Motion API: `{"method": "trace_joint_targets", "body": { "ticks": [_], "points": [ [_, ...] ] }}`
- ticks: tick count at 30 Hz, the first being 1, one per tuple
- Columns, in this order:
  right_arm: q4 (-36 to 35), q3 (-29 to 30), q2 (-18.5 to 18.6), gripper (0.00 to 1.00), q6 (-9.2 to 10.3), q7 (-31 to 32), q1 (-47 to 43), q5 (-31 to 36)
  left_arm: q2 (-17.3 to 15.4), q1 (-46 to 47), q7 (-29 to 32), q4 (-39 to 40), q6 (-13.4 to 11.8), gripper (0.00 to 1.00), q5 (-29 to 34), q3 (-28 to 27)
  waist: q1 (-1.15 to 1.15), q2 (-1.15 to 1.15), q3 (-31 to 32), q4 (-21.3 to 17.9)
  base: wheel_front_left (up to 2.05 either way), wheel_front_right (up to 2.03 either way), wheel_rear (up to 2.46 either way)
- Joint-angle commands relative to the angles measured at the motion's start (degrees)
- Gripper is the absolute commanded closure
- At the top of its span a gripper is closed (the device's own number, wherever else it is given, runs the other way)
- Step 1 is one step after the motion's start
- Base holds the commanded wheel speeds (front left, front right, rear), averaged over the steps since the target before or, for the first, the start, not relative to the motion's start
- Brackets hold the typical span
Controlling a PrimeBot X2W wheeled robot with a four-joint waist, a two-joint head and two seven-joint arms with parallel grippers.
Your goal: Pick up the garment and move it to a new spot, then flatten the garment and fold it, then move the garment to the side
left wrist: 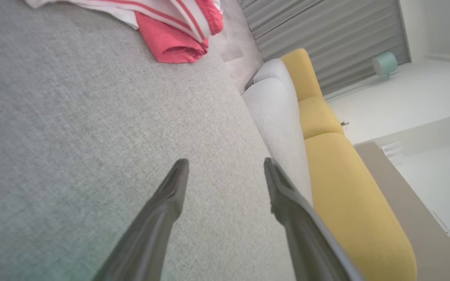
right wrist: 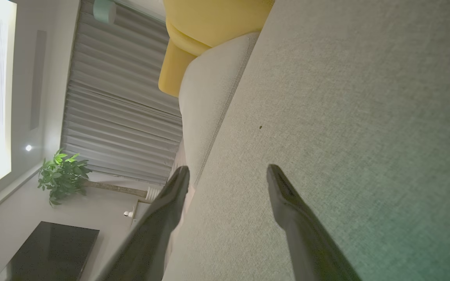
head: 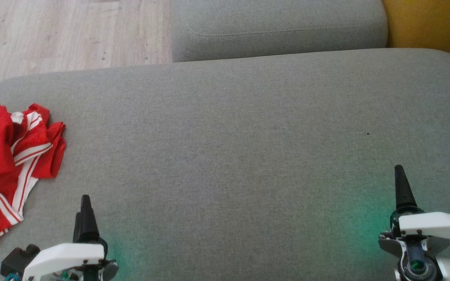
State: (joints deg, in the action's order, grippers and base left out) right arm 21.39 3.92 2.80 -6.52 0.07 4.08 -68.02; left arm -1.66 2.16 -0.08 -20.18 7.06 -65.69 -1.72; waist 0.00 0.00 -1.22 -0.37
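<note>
The garment [head: 10, 164] is red with white stripes and lies crumpled at the left edge of the grey cushion [head: 229, 148]. Its bunched end [left wrist: 172, 33] also shows at the top of the left wrist view. My left gripper [head: 83, 203] hovers at the lower left, to the right of the garment and apart from it. In the left wrist view its fingers [left wrist: 225, 166] stand wide apart with nothing between them, so it is open. My right gripper [head: 400, 173] is at the lower right, far from the garment. Its fingers [right wrist: 228, 171] are also spread and empty.
A second grey cushion [head: 279, 27] sits behind the main one, with a yellow sofa part [head: 432, 23] at the far right. Wooden floor [head: 61, 31] lies beyond the cushion's far left edge. A plant [right wrist: 63, 175] and a dark TV screen are in the room.
</note>
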Motion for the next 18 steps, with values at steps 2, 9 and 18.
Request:
{"method": "trace_joint_targets", "body": {
  "ticks": [2, 9, 18],
  "points": [
    [-1.4, -0.8, 1.4, 0.0, -0.31, -0.8, 3.0, 2.1, -1.2, 2.9, -0.7, 1.9, 0.1, 0.0, 2.2, -0.1, 0.0, 0.0, -0.1, 0.0, 0.0, 0.0, 0.0],
    [-0.3, -1.8, 1.5, 0.0, -0.36, -2.0, 4.4, 7.9, -1.5, 3.5, -1.9, 2.4, 0.0, 0.0, 8.4, 0.4, 0.0, 0.0, -0.6, -0.2, 0.0, 0.0, 0.0],
    [1.7, -3.4, 1.8, 0.0, -0.43, -3.5, 5.5, 15.1, -2.0, 3.9, -3.4, 2.1, -0.4, 0.0, 15.6, 1.7, 0.0, 0.0, -0.6, -0.4, 0.0, 0.0, 0.0]
  ]
}}
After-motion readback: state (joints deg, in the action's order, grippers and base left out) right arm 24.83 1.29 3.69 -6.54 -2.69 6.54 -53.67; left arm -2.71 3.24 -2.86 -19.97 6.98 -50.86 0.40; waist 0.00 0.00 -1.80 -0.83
